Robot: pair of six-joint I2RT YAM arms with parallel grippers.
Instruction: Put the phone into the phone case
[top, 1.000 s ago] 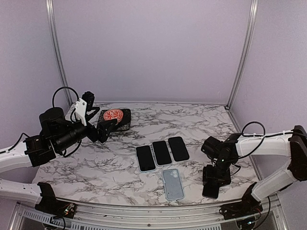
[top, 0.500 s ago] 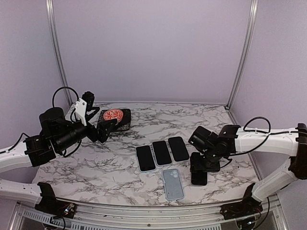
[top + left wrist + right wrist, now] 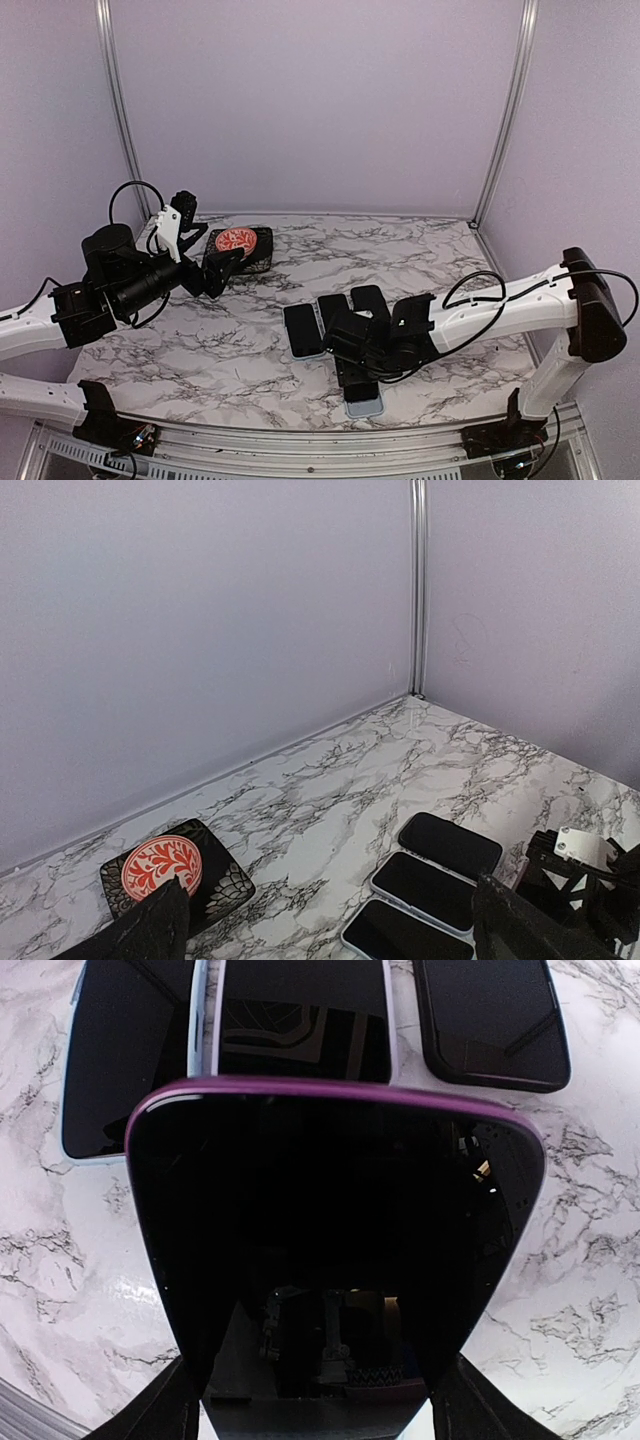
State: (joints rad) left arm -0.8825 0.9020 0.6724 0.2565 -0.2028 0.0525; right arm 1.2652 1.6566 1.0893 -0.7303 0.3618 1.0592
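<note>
hovering low in the bottom centre of the top view, the right end effector [image 3: 362, 368] has a phone [image 3: 335, 1230] clamped between its fingers, and it sits right over the phone case [image 3: 365, 406], whose pale blue end peeks out just below the arm. in the right wrist view that purple-edged phone fills the frame, screen dark and glossy, held by its lower end. three more phones [image 3: 338, 312] lie side by side on the marble worktop [image 3: 230, 340] just above it in frame, close enough to matter.

the left end effector [image 3: 215, 272] hangs at mid-left, fingers spread and holding nothing, near the patterned dish [image 3: 240, 242] in the upper left of the worktop. well apart from the action.

my read: this is the seating step, and it's where things get touchy. the case is almost wholly hidden under the arm, so i can't tell how squarely the phone lines up with it. if it comes down skewed, a corner could ride up on the case lip instead of dropping in, and pressing would just skid the light case across the slick marble. nothing pins that case down. a sideways shove could also knock into the row of spare phones. and a grip on one end only may let the far end tip.
</note>
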